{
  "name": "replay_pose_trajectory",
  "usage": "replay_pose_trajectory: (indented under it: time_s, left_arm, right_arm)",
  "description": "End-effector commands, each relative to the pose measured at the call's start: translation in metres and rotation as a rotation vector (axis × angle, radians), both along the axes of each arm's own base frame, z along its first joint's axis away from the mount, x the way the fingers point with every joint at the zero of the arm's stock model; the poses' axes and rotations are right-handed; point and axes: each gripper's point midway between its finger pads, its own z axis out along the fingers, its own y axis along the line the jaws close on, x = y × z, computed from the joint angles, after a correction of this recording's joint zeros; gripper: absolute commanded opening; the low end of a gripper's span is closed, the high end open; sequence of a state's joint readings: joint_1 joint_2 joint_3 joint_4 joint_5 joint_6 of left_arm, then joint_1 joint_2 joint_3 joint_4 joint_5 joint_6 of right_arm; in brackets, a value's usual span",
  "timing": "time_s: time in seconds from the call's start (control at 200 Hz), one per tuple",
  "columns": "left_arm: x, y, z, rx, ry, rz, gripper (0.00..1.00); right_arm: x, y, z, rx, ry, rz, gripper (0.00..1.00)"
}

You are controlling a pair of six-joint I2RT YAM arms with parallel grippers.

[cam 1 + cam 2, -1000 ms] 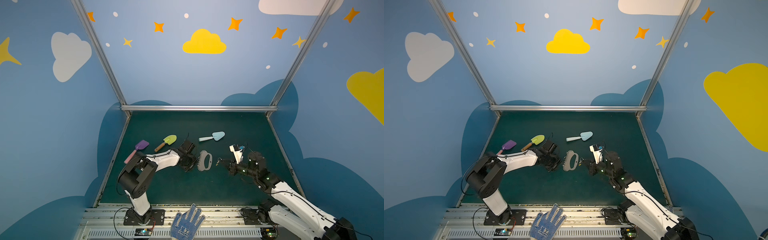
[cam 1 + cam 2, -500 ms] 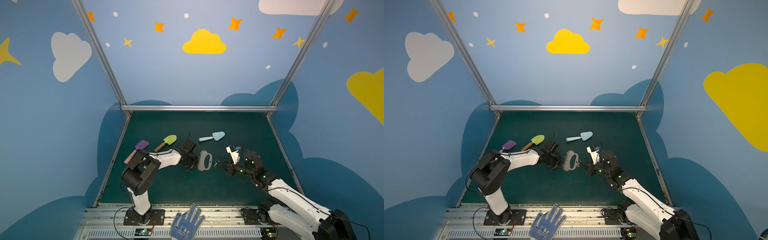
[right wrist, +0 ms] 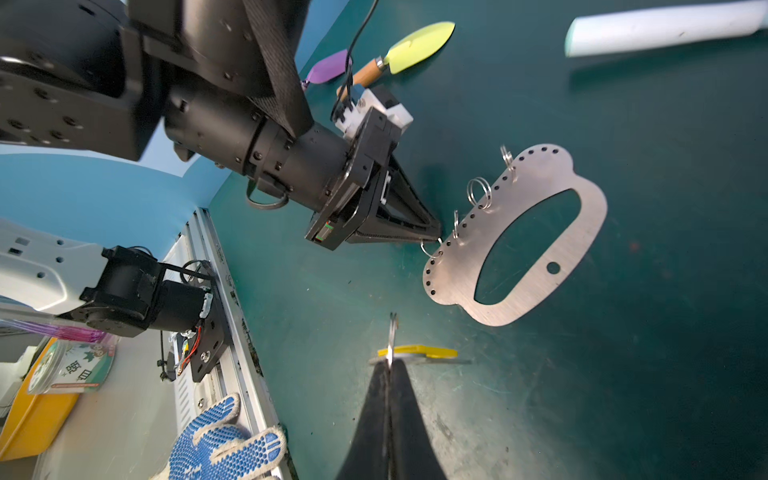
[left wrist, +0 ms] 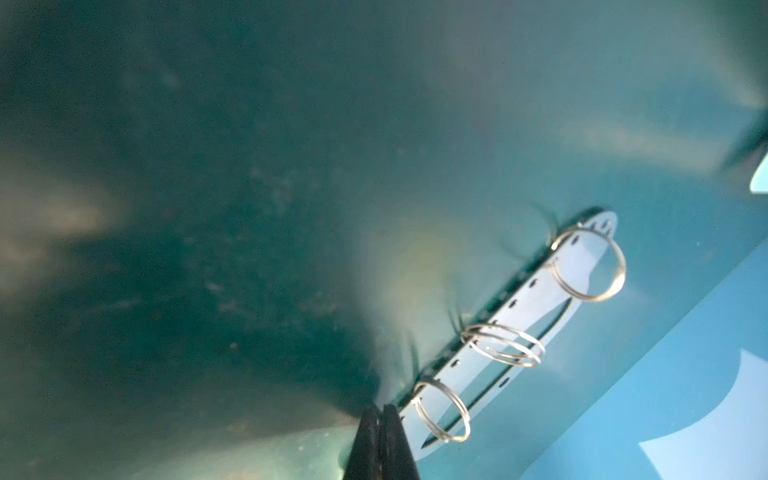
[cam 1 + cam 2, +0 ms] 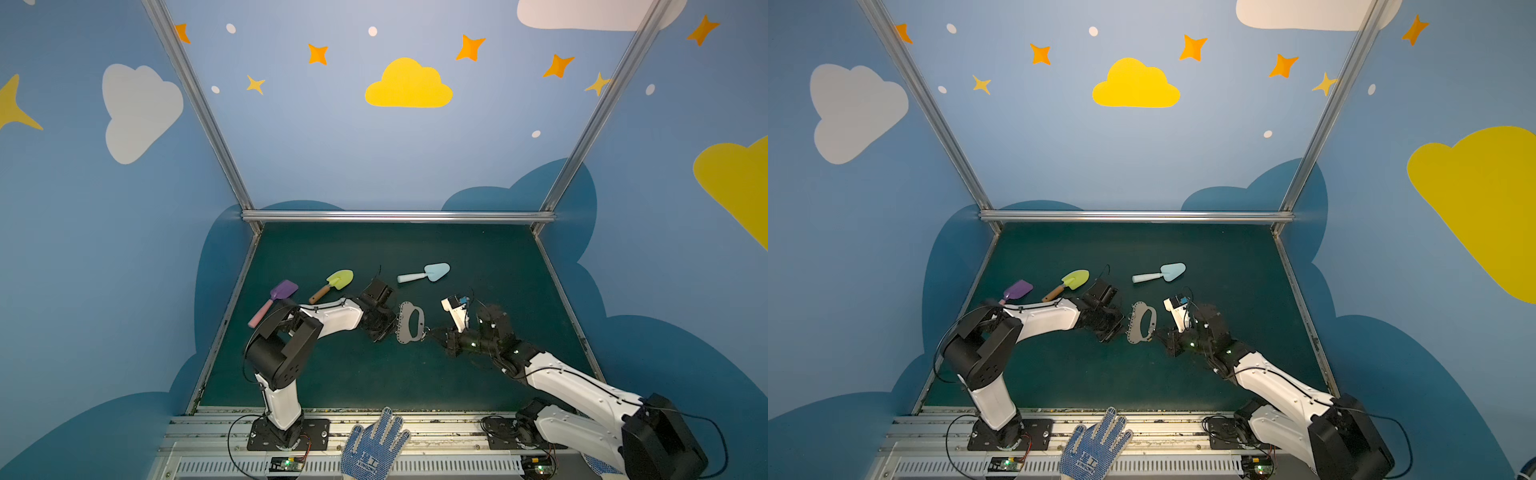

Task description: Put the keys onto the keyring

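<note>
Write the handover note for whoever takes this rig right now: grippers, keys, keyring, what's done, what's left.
Left gripper: shut, tips at the holed edge of the keyring, by a small ring. Whether it pinches anything is unclear.
Right gripper: shut on the keys, holding them by their split ring.
Keyring: between the two grippers. The keys are close to it but not touching.
Done: keys are in the right gripper.
Left: hook the keys onto the keyring.
</note>
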State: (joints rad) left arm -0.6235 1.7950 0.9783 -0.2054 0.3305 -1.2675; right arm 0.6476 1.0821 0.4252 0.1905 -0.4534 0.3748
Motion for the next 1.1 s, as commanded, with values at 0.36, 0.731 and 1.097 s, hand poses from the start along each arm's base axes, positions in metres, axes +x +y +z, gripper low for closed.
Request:
replay_pose_trajectory:
  time_s: [0.36,0.731,1.097]
  left_arm:
    - [0.006,-0.011,0.028,-0.099,-0.037,0.017,0.04]
    - [0.007,-0.022,0.039,-0.192,-0.035,0.038,0.04]
    - [0.007,-0.026,0.043,-0.237,-0.029,0.053,0.04]
  right_arm:
    - [0.007,0.027,-0.016,0.07,-0.048,0.032,0.0]
    - [0.031,0.035,-0.024,0.097,-0.134,-0.028,0.0]
    - [0.029,0.045,-0.034,0.139,-0.155,0.016,0.0]
